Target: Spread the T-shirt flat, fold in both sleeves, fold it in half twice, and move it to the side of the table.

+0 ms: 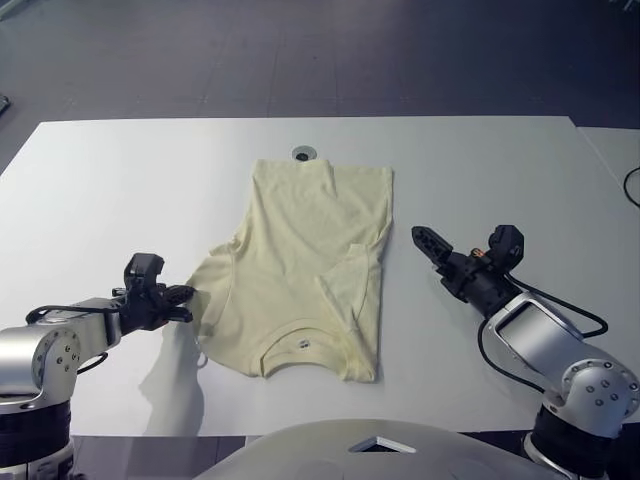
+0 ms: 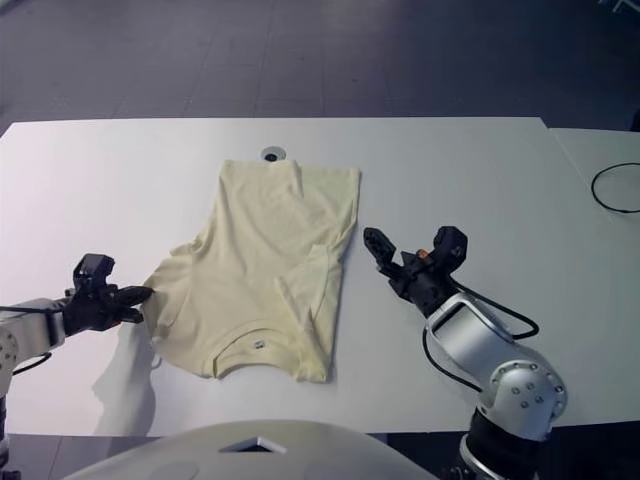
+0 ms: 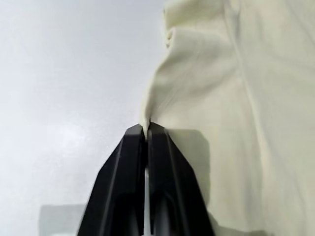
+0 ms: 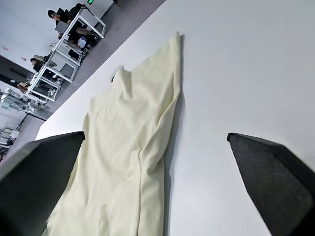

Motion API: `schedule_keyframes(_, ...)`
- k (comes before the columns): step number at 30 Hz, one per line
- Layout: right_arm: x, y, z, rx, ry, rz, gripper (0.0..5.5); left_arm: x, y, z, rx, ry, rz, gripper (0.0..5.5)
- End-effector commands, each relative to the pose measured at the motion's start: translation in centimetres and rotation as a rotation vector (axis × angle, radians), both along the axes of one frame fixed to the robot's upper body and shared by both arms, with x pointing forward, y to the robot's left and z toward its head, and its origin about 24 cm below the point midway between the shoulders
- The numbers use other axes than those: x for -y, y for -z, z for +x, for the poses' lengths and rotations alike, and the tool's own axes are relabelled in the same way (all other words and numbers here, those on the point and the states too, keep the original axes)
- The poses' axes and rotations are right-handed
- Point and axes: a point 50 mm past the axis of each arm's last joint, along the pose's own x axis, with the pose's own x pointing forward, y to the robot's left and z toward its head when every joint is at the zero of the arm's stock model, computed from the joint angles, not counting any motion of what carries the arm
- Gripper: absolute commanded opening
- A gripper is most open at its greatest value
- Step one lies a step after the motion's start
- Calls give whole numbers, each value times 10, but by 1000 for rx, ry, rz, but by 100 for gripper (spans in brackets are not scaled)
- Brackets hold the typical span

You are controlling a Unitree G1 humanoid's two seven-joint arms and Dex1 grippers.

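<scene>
Your left arm point(image 1: 45, 352) and right arm point(image 1: 540, 338) wore silver-grey housings, and each had a round joint cap dotted with small dark screws. A black cable point(image 1: 578, 314) looped loosely beside each forearm. Your left gripper point(image 3: 146, 129) was matte black, with jaws tapering to narrow wedges. Your right gripper point(image 1: 458, 240) was black too, with finely textured pads point(image 4: 268, 169) and a small orange part point(image 1: 478, 253) behind them.

Bright even light; soft shadow on table point(image 1: 170, 385); left hand point(image 3: 146, 129) perhaps blurred.
</scene>
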Motion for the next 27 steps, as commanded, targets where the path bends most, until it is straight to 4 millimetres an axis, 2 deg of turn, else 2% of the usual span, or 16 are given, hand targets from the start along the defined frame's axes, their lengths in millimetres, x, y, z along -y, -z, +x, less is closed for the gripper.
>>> schedule_keyframes(1, -5, 1, -6, -9, 18, 17, 540, 7, -22, 7, -6, 95, 49, 4)
schedule_keyframes(6, -12, 4, -8, -9, 41, 38, 540, 20, -41, 18, 10, 196, 96, 4)
schedule_keyframes(11, -15, 5, -7, 2, 44, 45, 540, 49, -54, 21, 42, 298, -5, 4)
schedule_keyframes(15, -17, 4, -3, 10, 31, 47, 540, 73, -46, 15, 42, 381, -79, 4)
schedule_keyframes(19, -18, 2, -1, 18, 12, 45, 540, 84, -32, 10, 18, 372, -94, 4)
schedule_keyframes(23, -17, 0, 1, 20, -22, 26, 540, 98, -31, 11, 70, 348, -209, 67)
schedule_keyframes(27, -17, -4, -2, 50, -116, -120, 540, 100, -51, 27, 193, 306, -379, 129)
